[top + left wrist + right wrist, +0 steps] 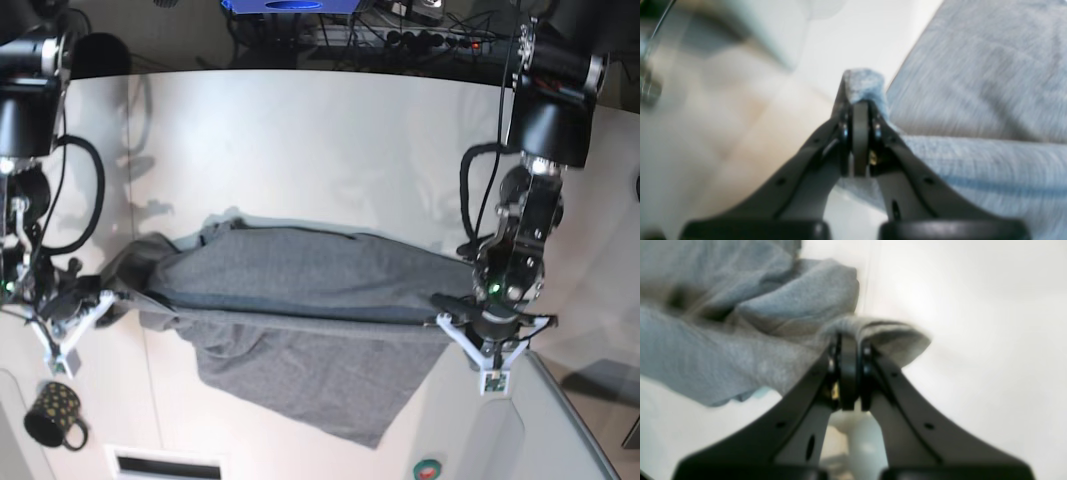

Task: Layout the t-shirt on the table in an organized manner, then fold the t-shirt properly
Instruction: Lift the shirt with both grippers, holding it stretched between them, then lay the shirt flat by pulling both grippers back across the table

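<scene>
Left wrist view: the left gripper point(860, 100) is pinching a small bunch of the grey t-shirt point(980, 100), its jaws pressed together on the fabric, while the rest of the cloth is spreading away to the right over the white table point(853, 36).

Right wrist view: the right gripper point(848, 340) is clamping a rolled edge of the t-shirt point(740, 340), jaws squeezed tight on it, with folds of grey cloth bunching to the left and bare table point(973, 340) lying to the right.

Base view: the t-shirt point(300, 290) is stretching across the middle of the table point(300, 140) between the two arms, a taut edge running from the right gripper point(110, 295) on this view's left to the left gripper point(445, 318) on its right, the lower part sagging toward the near edge. A dark spotted mug point(52, 413) is sitting at the lower left, apart from the cloth.
</scene>
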Action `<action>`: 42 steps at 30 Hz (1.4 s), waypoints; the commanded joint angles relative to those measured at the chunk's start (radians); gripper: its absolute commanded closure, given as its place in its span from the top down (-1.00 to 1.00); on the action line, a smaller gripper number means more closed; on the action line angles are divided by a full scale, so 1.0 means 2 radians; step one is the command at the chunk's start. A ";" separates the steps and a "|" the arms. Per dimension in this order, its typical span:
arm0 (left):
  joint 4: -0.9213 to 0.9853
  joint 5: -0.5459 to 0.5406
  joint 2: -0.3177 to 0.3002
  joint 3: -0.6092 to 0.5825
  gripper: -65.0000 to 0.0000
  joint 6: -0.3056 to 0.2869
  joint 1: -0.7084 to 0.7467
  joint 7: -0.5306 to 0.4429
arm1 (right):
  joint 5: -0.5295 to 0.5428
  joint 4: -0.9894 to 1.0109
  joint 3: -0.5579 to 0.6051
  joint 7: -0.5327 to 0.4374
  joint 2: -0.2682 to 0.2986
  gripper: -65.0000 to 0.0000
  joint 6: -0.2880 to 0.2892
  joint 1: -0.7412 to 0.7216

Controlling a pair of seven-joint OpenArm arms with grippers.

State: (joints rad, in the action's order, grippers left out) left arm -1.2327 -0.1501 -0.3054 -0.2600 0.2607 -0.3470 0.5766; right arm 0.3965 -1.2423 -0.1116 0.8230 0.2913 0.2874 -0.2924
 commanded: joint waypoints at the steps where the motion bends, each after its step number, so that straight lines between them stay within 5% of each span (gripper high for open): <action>1: 0.015 0.006 0.000 -0.021 -1.00 0.004 -0.040 -0.011 | 0.002 0.015 0.012 -0.027 0.017 -0.98 -0.001 -0.041; 8: 0.164 0.006 0.063 -0.094 -1.00 0.004 -0.207 -0.014 | 0.002 0.152 0.104 -0.130 0.067 -0.99 0.001 -0.176; 14: 0.179 0.005 0.089 -0.089 -1.00 0.004 -0.303 -0.014 | 0.002 0.147 0.118 -0.143 0.087 -0.99 0.002 -0.255; 19: 0.176 0.000 0.091 -0.087 -1.00 0.004 -0.391 -0.014 | 0.002 0.042 0.116 -0.139 0.129 -1.00 0.002 -0.300; 24: 0.120 0.000 0.089 -0.007 -1.00 0.004 -0.430 -0.004 | 0.005 -0.089 0.115 -0.138 0.175 -1.00 0.002 -0.311; 27: 0.024 0.001 0.085 0.042 -1.00 0.004 -0.395 0.062 | 0.005 -0.166 0.102 -0.089 0.190 -1.00 0.002 -0.277; 32: -0.170 0.006 0.048 0.066 -1.00 0.004 -0.230 0.131 | 0.005 -0.281 0.006 -0.041 0.145 -1.00 0.002 -0.090; 36: -0.252 0.005 0.005 0.067 -1.00 0.004 -0.065 0.129 | 0.005 -0.318 -0.049 -0.041 0.067 -1.00 0.002 0.077; 42: -0.312 0.005 -0.009 0.119 -1.00 0.004 0.142 0.090 | 0.004 -0.317 -0.077 -0.064 -0.052 -1.00 0.002 0.243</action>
State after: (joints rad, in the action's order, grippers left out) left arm -1.8534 -0.1585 -0.3073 -0.0353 0.2535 -0.0456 0.7563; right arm 0.3908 -1.8576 -0.2619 0.7151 0.1772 0.2909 0.2119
